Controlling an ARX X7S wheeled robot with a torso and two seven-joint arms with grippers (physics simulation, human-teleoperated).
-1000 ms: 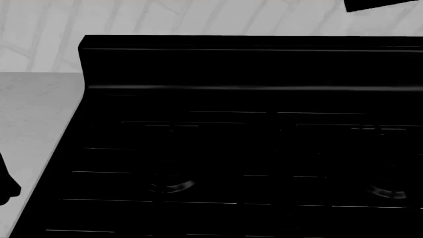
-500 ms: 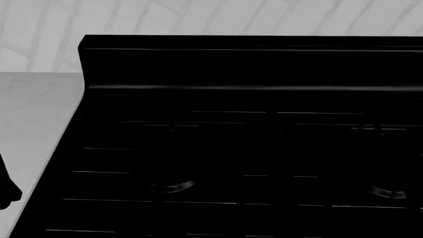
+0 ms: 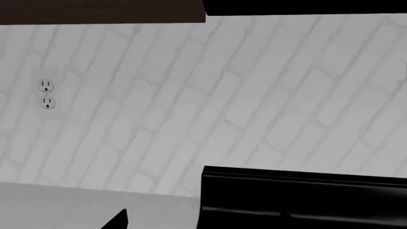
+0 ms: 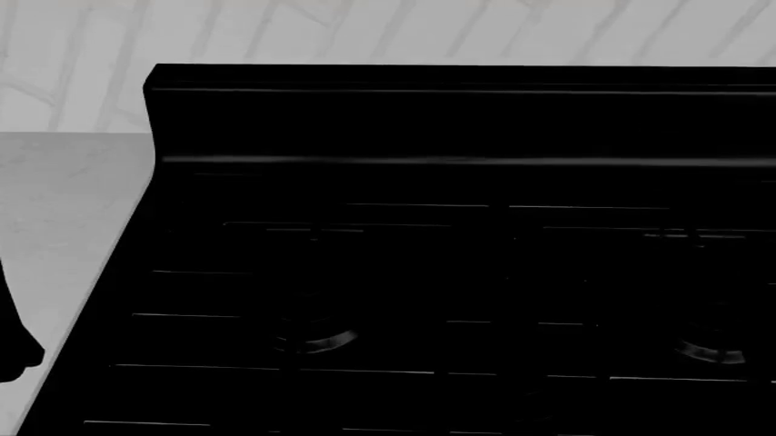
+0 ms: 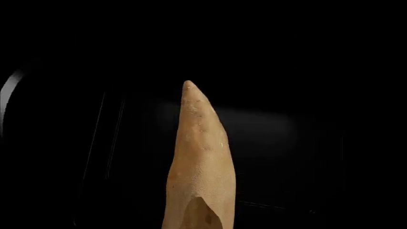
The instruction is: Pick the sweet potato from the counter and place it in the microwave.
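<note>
Right gripper itself unseen in its wrist view, jaw state not discernible; one sweet potato (image 5: 200, 162) juts out ahead of its camera, pointed tip forward, dark black interior all round. One stove (image 4: 461, 263), two burners visible. One counter (image 4: 61, 209) strip beside stove's edge. Left gripper (image 3: 116, 220): one dark tip visible, state unclear, white brick wall beyond.

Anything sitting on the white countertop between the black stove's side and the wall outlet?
Nothing shows: in the left wrist view the smooth white countertop is bare between the black stove and the double wall outlet, apart from a dark arm tip.
</note>
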